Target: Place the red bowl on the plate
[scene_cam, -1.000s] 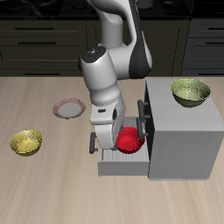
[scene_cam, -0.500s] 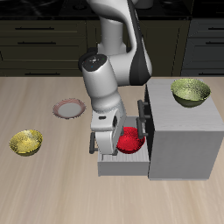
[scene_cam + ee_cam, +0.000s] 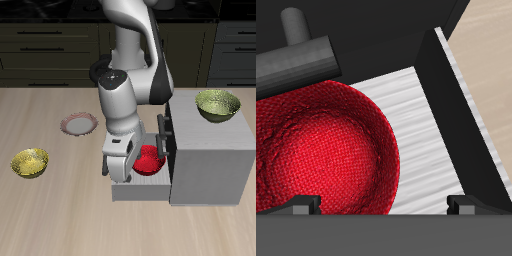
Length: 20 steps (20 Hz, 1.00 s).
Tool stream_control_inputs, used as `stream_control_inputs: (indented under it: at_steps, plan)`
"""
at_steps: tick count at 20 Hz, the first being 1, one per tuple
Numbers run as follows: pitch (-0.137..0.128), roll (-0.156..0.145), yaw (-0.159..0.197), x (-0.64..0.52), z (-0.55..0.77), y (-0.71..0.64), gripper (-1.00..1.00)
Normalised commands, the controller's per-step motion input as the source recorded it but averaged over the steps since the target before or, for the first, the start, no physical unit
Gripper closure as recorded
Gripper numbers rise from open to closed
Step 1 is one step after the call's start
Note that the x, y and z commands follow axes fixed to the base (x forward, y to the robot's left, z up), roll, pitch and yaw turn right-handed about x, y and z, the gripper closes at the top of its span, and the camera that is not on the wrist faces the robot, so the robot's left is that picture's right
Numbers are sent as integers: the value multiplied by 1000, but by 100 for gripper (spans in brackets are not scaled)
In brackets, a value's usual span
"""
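The red bowl (image 3: pixel 151 162) (image 3: pixel 326 150) lies in the open drawer (image 3: pixel 140 188) of a grey cabinet. My gripper (image 3: pixel 126 168) (image 3: pixel 384 205) hangs low over the drawer and stands open. In the wrist view, one fingertip (image 3: pixel 301 205) is over the bowl's hollow and the other (image 3: pixel 466 205) over the drawer's edge, with the bowl's rim between them. The fingers do not visibly touch the bowl. The plate (image 3: pixel 78 124), pale with a pinkish-brown rim, lies on the table farther back, apart from the drawer.
The grey cabinet (image 3: pixel 212 150) carries a yellow-green bowl (image 3: pixel 217 104) on its top. A second yellow-green bowl (image 3: pixel 29 163) sits on the table nearer the front edge than the plate. The drawer's dark handle (image 3: pixel 301 55) runs close beside the red bowl.
The arm has lowered the gripper a little farther into the drawer, closer to the red bowl. The bowl and plate have not moved.
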Motion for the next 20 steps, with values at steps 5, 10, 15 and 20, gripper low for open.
stream_control_inputs:
  at_steps: [5,10,15,20]
  plan:
    - [9,37,-7,-14,-145,64,-100]
    - [17,9,-40,-20,-171,65,-100]
    - [73,-29,-72,-12,-254,-2,-100]
    - [75,-23,-82,-3,-138,20,-100]
